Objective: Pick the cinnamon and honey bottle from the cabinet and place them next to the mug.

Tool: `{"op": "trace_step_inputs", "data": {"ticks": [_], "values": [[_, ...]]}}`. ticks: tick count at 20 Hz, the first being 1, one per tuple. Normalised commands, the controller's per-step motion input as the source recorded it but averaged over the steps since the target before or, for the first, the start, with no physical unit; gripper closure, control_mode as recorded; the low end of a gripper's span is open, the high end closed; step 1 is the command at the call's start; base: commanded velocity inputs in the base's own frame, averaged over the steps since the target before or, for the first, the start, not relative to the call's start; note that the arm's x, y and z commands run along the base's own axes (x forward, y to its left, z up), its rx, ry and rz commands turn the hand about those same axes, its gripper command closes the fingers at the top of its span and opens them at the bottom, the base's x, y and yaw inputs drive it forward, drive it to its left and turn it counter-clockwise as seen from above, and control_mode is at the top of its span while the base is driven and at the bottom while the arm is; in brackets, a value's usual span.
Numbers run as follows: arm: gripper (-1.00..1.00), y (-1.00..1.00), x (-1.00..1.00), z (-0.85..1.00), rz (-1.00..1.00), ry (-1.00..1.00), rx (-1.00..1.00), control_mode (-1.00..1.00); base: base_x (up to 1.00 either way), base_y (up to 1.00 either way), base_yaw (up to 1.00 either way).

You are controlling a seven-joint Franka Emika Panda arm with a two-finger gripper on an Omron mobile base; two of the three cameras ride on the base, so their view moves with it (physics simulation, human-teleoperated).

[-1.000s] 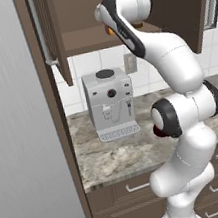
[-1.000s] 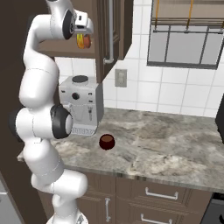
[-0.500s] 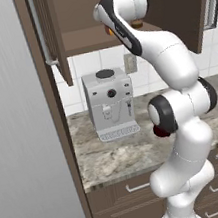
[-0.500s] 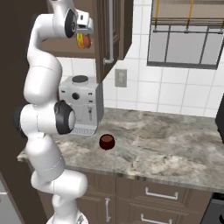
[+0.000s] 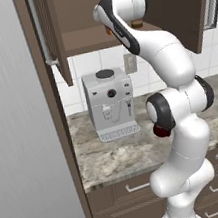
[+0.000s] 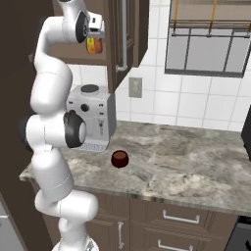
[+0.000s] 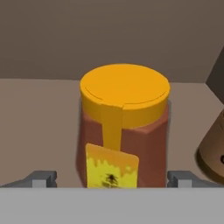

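Open cabinet [image 5: 89, 13], one honey bottle [image 7: 124, 127], one mug [image 6: 119, 158], tool [image 7: 112, 178] spread.

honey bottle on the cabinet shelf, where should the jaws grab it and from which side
Grip the honey bottle across its brown body, just below the orange cap, coming straight in from the open cabinet front. It stands upright and centred between the gripper fingertips, whose open jaws already flank it. The cap overhangs the body, which would probably help stop slipping.
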Motion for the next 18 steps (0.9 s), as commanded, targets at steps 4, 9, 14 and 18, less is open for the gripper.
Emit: {"op": "trace_step_inputs", "data": {"ticks": [4, 9, 14, 18], "values": [[-1.00, 0.00, 0.06, 0.00, 0.00, 0.00, 0.00, -1.00, 0.00, 0.00, 0.00], [-1.00, 0.00, 0.00, -0.02, 0.00, 0.00, 0.00, -1.00, 0.00, 0.00, 0.00], [-1.00, 0.00, 0.00, -0.06, -0.04, 0.00, 0.00, -1.00, 0.00, 0.00, 0.00], [-1.00, 0.00, 0.00, -0.01, -0.07, 0.00, 0.00, -1.00, 0.00, 0.00, 0.00]]}}
